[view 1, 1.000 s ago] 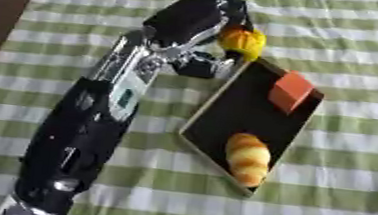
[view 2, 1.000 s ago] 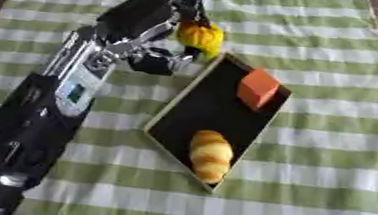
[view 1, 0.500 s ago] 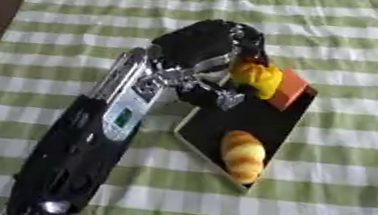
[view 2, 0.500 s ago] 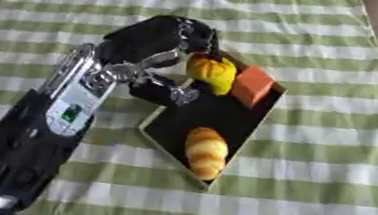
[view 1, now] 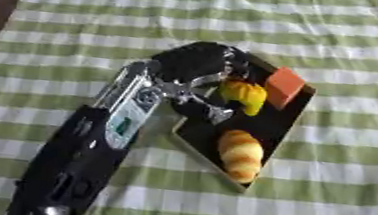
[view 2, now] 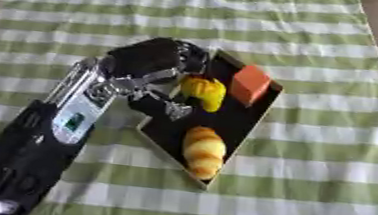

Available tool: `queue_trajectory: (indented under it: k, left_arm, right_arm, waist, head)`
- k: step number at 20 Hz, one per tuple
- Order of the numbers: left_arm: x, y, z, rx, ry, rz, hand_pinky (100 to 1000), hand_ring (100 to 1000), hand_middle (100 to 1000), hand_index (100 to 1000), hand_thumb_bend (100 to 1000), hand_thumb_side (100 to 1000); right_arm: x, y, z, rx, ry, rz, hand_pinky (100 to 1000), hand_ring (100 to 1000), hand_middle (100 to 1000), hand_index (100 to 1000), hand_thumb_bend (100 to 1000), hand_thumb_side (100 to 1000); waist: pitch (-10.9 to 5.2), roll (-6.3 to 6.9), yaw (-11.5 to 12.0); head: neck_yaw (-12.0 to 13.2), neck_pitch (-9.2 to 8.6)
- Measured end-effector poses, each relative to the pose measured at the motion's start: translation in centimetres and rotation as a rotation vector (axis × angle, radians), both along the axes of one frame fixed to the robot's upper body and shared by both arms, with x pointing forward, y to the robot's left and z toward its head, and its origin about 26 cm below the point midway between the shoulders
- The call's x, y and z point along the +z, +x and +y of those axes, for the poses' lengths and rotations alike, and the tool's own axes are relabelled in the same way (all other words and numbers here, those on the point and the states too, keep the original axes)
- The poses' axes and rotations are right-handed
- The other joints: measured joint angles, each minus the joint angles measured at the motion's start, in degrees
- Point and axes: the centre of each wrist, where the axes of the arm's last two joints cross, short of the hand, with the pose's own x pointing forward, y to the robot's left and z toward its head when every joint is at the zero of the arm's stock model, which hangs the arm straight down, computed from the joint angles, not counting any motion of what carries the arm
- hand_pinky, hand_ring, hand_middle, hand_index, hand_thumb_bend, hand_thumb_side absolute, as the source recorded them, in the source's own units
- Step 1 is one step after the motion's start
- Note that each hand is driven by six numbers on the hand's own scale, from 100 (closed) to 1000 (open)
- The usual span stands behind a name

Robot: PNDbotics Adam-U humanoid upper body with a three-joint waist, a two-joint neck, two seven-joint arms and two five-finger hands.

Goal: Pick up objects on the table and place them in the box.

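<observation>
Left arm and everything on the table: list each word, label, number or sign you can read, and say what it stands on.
None can be read.
The left arm carries a small greenish panel, too blurred to read.
The box, its contents and the striped cloth show no writing.

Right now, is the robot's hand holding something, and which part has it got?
Yes. The left hand holds the yellow object by its upper left side, over the black box. The exact finger contact is hidden.
</observation>
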Motion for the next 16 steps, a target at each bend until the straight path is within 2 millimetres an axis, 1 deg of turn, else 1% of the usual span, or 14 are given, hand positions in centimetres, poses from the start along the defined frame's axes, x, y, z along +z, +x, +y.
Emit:
queue_trajectory:
  k: [1,2,3,4,5,6,7,8,9,10,12,14,15,16]
  left_arm:
    - [-0.1,0.0,0.0,0.002,0.005,-0.002,564,730,654,733,100,169]
    - [-0.3,0.1,0.0,0.006,0.01,-0.003,668,794,726,791,100,167]
    - [-0.3,0.1,0.0,0.009,0.017,-0.008,740,844,784,850,100,158]
    - [-0.3,0.1,0.0,0.01,0.026,-0.013,770,870,816,893,100,146]
    - [-0.3,0.1,0.0,0.01,0.035,-0.018,781,880,827,909,100,139]
    - [-0.3,0.1,0.0,0.009,0.045,-0.023,824,911,850,951,159,181]
    - [-0.3,0.1,0.0,0.009,0.052,-0.03,826,913,851,952,165,220]
    - [-0.2,0.0,0.0,0.008,0.053,-0.04,852,926,858,961,267,477]
    - [0.0,0.0,0.1,0.007,0.044,-0.053,855,928,858,962,288,503]
    - [0.3,-0.1,0.1,0.006,0.03,-0.066,874,940,863,965,390,558]
    - [0.8,-0.3,0.3,0.009,-0.007,-0.091,871,938,859,963,410,596]
    - [1.2,-0.2,0.6,0.019,-0.038,-0.105,868,935,855,959,398,613]
    - [1.3,-0.2,0.9,0.026,-0.048,-0.11,867,934,854,959,394,614]
    - [1.3,-0.1,1.0,0.032,-0.058,-0.112,865,930,850,955,369,588]
  right_arm:
    - [0.0,0.0,0.0,0.0,-0.001,-0.001,944,823,540,785,100,470]
    - [0.0,0.0,0.0,-0.001,-0.002,-0.002,944,823,539,785,100,470]
    - [-0.1,0.0,0.0,-0.003,-0.003,-0.003,944,823,539,785,100,470]
    - [-0.2,-0.1,-0.1,-0.004,-0.004,-0.001,944,823,539,785,100,470]
    - [-0.2,-0.1,-0.1,-0.006,-0.004,0.001,944,823,539,785,100,470]
    - [-0.2,-0.1,-0.1,-0.006,-0.004,0.0,944,823,539,785,100,470]
    - [-0.2,-0.1,-0.1,-0.008,-0.006,-0.002,944,823,539,785,100,470]
    - [-0.3,-0.2,-0.2,-0.011,-0.009,-0.001,943,823,539,785,100,470]
    - [-0.4,-0.2,-0.2,-0.014,-0.01,0.001,944,823,539,785,100,470]
    - [-0.4,-0.2,-0.2,-0.016,-0.011,0.002,944,823,538,785,100,470]
    - [-0.4,-0.2,-0.2,-0.022,-0.013,0.001,944,823,538,785,100,470]
    - [-0.4,-0.3,-0.3,-0.025,-0.012,0.005,943,822,538,784,100,470]
    - [-0.5,-0.3,-0.3,-0.027,-0.012,0.007,943,822,538,784,100,470]
    - [-0.5,-0.3,-0.3,-0.028,-0.011,0.009,942,822,538,784,100,470]
  waist:
    - [0.07,-0.02,0.0]
    - [0.12,-0.03,0.0]
    - [0.17,-0.05,0.0]
    - [0.2,-0.06,0.0]
    - [0.2,-0.06,0.0]
    - [0.2,-0.06,0.0]
    - [0.2,-0.06,0.1]
    - [0.2,-0.06,0.1]
    - [0.2,-0.06,0.2]
    - [0.19,-0.06,0.3]
    - [0.11,-0.06,0.4]
    - [-0.08,-0.06,0.5]
    - [-0.12,-0.06,0.6]
    - [-0.14,-0.06,0.6]
  head:
    - [0.0,-0.01]
    - [0.0,-0.02]
    - [0.0,-0.02]
    - [0.0,-0.02]
    - [0.0,-0.02]
    - [0.0,-0.02]
    - [0.0,-0.01]
    - [0.0,0.0]
    - [0.0,0.0]
    - [0.0,0.01]
    - [0.0,0.02]
    - [-0.1,0.02]
    - [-0.2,0.02]
    - [-0.2,0.02]
